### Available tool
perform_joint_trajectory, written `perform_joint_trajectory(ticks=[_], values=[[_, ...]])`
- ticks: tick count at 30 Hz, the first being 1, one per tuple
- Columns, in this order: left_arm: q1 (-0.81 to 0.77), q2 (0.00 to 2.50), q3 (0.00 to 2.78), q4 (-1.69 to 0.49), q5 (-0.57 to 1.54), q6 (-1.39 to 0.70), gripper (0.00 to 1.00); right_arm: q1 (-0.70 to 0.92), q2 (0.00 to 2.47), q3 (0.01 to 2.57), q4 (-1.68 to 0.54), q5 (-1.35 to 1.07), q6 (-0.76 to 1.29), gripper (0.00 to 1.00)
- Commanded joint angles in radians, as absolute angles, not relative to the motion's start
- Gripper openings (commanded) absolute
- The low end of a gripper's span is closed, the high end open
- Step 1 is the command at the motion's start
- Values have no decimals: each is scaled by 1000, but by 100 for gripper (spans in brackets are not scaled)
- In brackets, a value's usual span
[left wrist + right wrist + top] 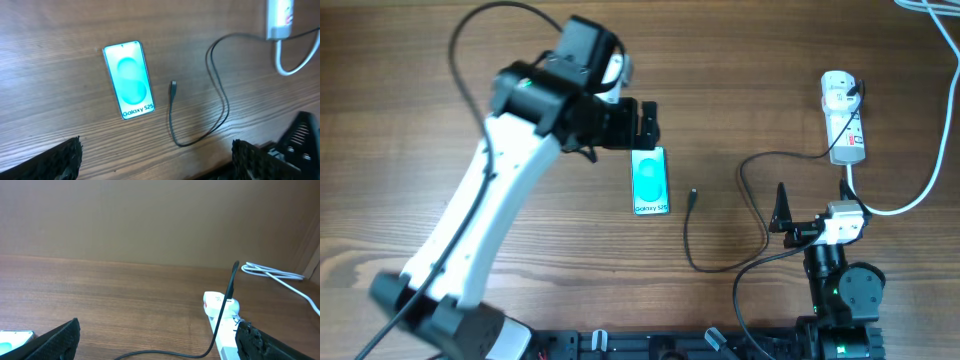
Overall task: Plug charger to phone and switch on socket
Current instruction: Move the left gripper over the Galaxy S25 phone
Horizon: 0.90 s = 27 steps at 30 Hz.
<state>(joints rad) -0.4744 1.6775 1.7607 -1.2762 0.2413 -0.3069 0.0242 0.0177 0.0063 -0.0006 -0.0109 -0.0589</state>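
The phone [650, 181] lies flat mid-table with its cyan screen up; it also shows in the left wrist view [129, 80]. The charger, a thin black cable [757, 215], loops from the white socket [844, 120] to a small plug [693, 196] lying just right of the phone, apart from it. The plug also shows in the left wrist view [173, 87]. My left gripper [645, 125] hovers at the phone's far end, open and empty [155, 165]. My right gripper [785, 225] is open and empty near its base [160, 345], with the socket [222, 315] ahead at right.
A thicker white lead [920, 195] runs from the socket off the right edge and back corner. The right arm's base [840, 290] stands at the front right. A black rail lines the front edge [650, 345].
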Motion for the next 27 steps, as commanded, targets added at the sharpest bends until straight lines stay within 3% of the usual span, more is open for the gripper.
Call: perform_joint_trajectory(ticks=[1, 10, 27], values=[[-523, 1746, 1781, -1272, 272, -323, 100, 19, 14, 5, 3, -23, -76, 100], [-558, 1898, 1780, -1224, 217, -584, 100, 19, 14, 5, 3, -23, -76, 100], [-559, 2043, 1762, -1223, 117, -592, 100, 19, 14, 5, 3, -23, -76, 100]])
